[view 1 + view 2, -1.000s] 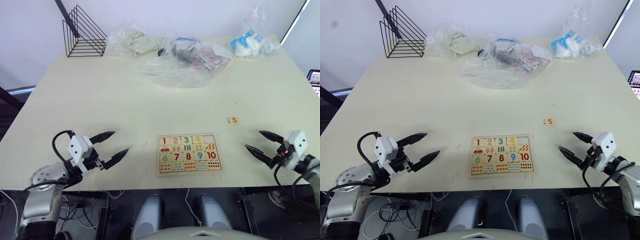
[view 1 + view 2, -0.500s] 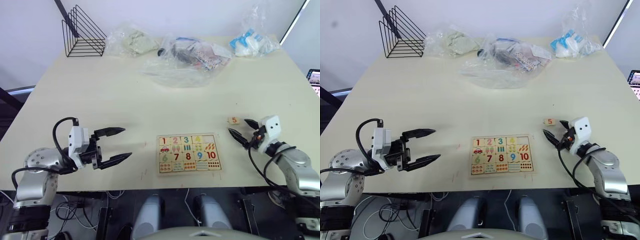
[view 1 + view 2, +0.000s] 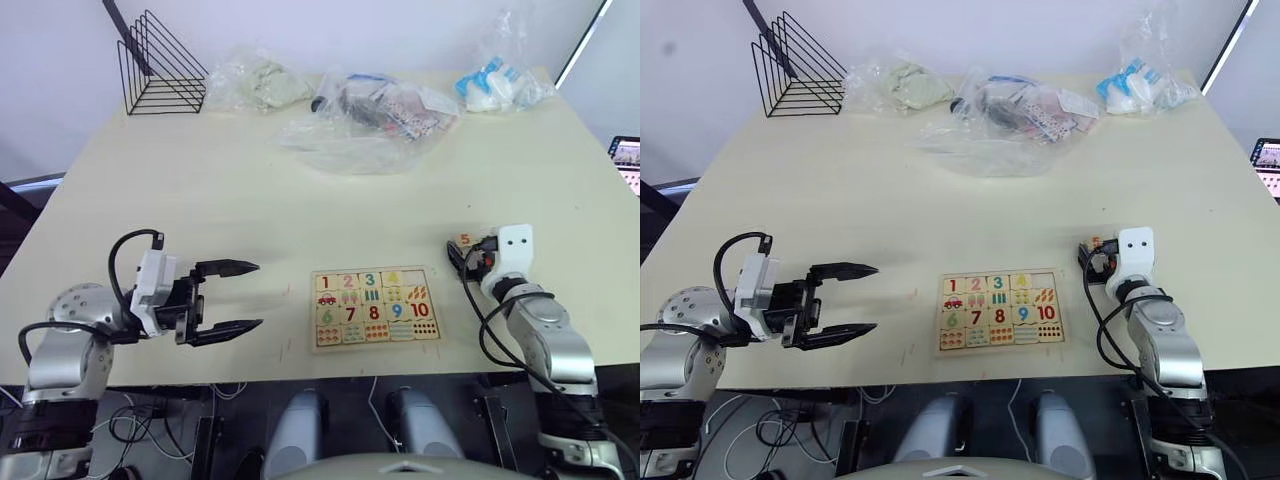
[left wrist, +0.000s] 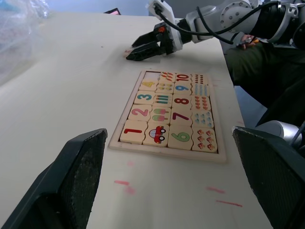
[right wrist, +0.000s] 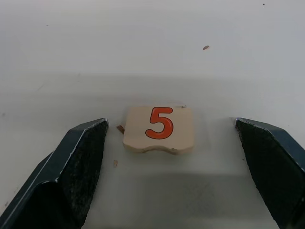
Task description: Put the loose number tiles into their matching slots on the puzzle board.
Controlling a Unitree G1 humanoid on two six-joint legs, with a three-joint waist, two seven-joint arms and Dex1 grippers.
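My right hand (image 5: 167, 157) spread around the 5 tile (image 5: 160, 129), right of the puzzle board (image 3: 376, 306); off-centre closing risks flicking it.

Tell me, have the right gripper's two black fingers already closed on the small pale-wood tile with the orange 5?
No. The right gripper is open, and the pale-wood 5 tile lies on the table between its fingers, touching neither.

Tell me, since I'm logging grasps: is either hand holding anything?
Nothing. The right hand is open around the 5 tile, not touching; the left hand is open.
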